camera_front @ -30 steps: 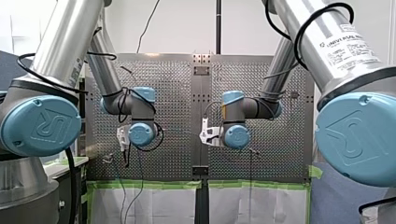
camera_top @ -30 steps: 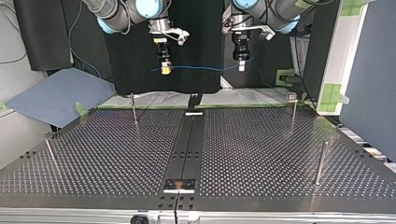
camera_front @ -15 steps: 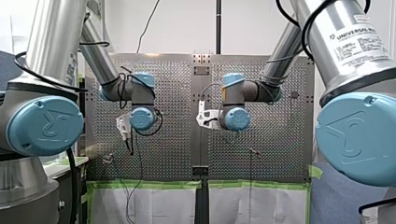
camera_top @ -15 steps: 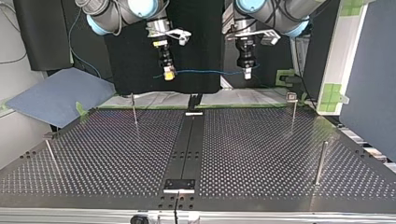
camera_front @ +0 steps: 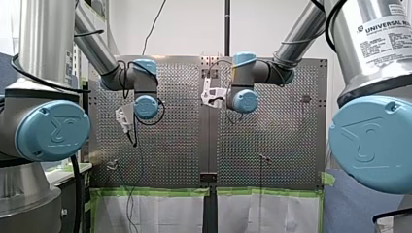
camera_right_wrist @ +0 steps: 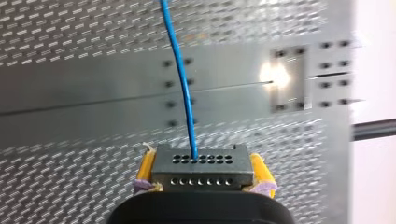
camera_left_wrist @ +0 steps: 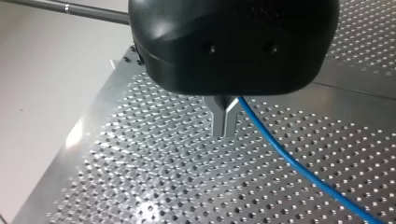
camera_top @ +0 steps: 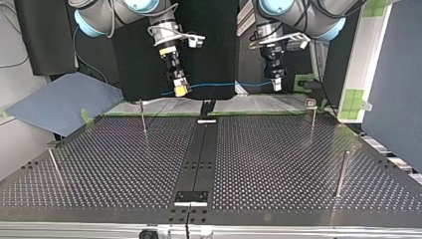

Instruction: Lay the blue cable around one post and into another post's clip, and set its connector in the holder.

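Right tool [camera_right_wrist: 201, 173] is clamped on the connector [camera_right_wrist: 201, 161]. Your right wrist view shows its yellow pads [camera_right_wrist: 146, 164] pressed against both sides of the grey block. The cable [camera_right_wrist: 180, 70] leaves the block's face and runs ahead over the worktop [camera_right_wrist: 70, 186].

Left tool [camera_left_wrist: 225, 133] has its metal fingers drawn together on the cable, which comes out beside them and trails off above the perforations. The left wrist view shows you that pinch.

The top view gives you what neither wrist view does. Both tools hang well above the worktop, out by its far edge, and the cable is stretched nearly level between them with a slight sag. In the front view the wrist joints partly hide both tools, and you cannot make out the cable there.

Four posts [camera_top: 341, 173] stand on the worktop in the top view, and the far one at the right carries a clip [camera_top: 310, 103]. A dark strip [camera_top: 201, 154] runs down the middle, with a small plate [camera_top: 191, 196] at its near end. A blue-grey mat [camera_top: 59, 102] lies off the worktop at the left.

The cable span is above the two far posts and apart from all four. The connector is up in the right tool, well clear of the worktop.
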### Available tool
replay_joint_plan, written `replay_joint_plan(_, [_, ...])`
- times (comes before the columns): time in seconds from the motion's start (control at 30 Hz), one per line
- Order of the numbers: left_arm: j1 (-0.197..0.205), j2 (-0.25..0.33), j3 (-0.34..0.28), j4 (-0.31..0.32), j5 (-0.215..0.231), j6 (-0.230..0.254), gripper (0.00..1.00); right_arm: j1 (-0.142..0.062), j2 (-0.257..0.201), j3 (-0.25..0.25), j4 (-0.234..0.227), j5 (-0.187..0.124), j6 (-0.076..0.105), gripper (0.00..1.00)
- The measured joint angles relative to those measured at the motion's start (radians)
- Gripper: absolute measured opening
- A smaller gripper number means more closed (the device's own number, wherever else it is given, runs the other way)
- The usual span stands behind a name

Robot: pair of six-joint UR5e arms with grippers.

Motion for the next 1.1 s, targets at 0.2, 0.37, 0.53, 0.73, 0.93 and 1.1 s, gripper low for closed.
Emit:
replay_joint_plan(0.2, [0.024,0.053,0.03,-0.053,-0.007,-0.026,0.0,0.009,-0.048,-0.044,0.032,-0.017,-0.013,0.0])
replay_joint_plan(0.37, [0.051,0.107,0.081,-0.107,-0.009,-0.04,0.0,0.014,-0.046,-0.089,0.056,-0.023,-0.032,0.0])
replay_joint_plan(0.53, [0.096,0.161,0.123,-0.16,0.007,-0.052,0.0,0.019,-0.041,-0.132,0.066,-0.036,-0.03,0.0])
replay_joint_plan(0.73, [0.149,0.215,0.169,-0.215,0.056,-0.076,0.0,0.027,-0.039,-0.186,0.091,-0.05,-0.029,0.0])
replay_joint_plan(0.93, [0.199,0.265,0.211,-0.264,0.101,-0.101,0.0,0.03,-0.036,-0.211,0.102,-0.053,-0.029,0.0])
replay_joint_plan(1.1, [0.24,0.305,0.251,-0.306,0.112,-0.108,0.0,0.035,-0.033,-0.236,0.112,-0.068,-0.028,0.0])
